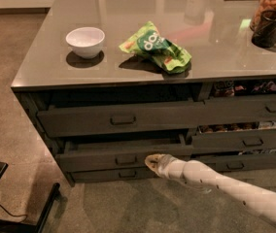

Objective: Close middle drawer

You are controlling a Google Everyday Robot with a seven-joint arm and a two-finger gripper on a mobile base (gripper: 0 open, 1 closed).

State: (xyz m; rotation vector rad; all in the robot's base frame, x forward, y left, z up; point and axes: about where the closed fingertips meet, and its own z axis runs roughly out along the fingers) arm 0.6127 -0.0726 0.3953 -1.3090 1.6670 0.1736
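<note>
The middle drawer [99,160] is a wide, shallow dark grey drawer with a small metal pull [126,159] at its centre. It stands partway out from the cabinet, with its dark inside showing above its front. My gripper [152,162] comes in from the lower right on a white arm [225,186]. Its tip rests against the drawer front, just right of the pull.
Above is a wide drawer with a taller front [123,120], slightly out. Narrower drawers with snack packets [245,141] are to the right. On the counter are a white bowl [85,41], a green bag [156,47] and a dark cup [269,28]. A black chair base [11,212] stands at the lower left.
</note>
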